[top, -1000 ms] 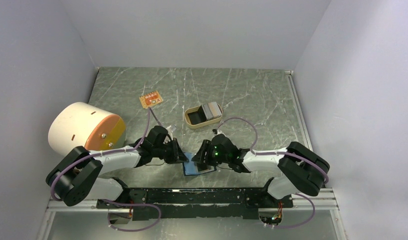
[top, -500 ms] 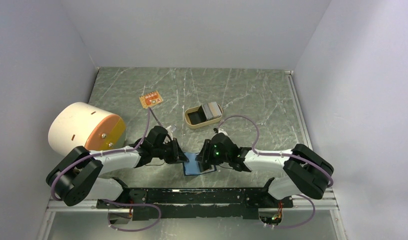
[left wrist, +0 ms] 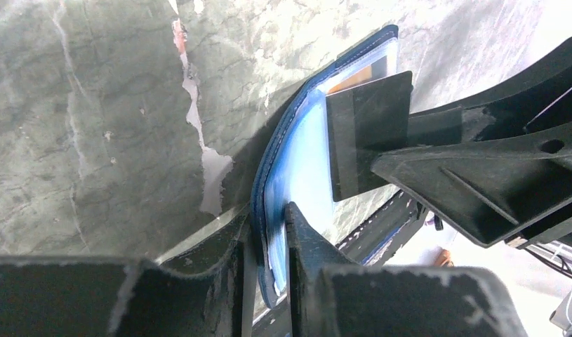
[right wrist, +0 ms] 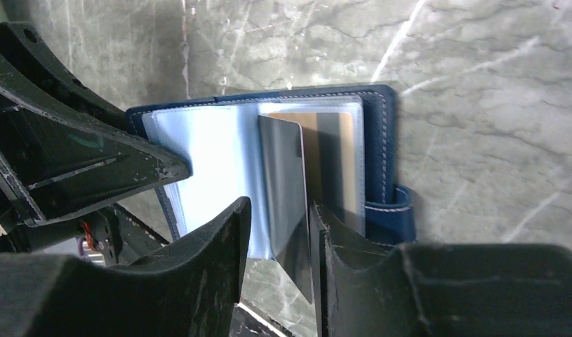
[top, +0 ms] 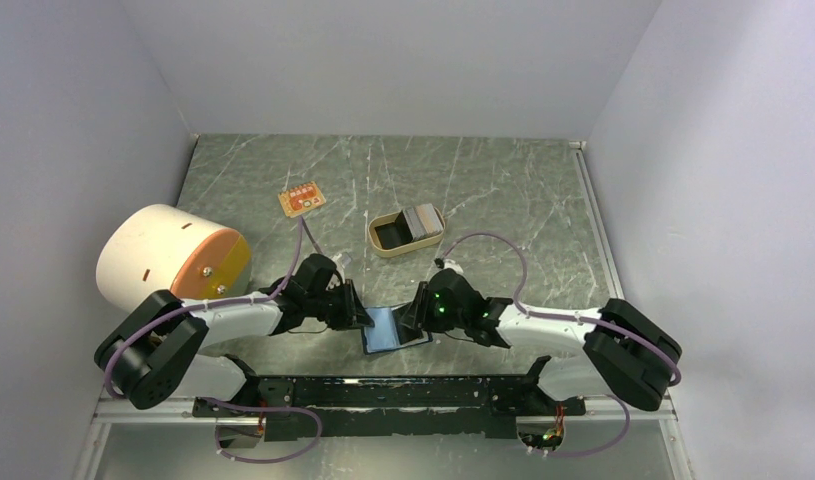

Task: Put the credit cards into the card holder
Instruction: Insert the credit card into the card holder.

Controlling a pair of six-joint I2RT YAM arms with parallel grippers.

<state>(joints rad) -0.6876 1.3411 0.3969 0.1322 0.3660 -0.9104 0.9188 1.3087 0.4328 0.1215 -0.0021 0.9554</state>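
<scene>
Outward swung the right arm's elbow [top: 638, 352], tilting the grey credit card [right wrist: 283, 165] between the right gripper's open fingers toward a slot of the open card holder [right wrist: 213, 161], pinched by the left gripper [left wrist: 265, 221] between both arms; insertion looked underway.

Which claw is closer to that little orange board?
Left. The left gripper, clamping the card holder, lies below the board in the top view; the right gripper, its fingers still apart around a card, lies farther right.
</scene>
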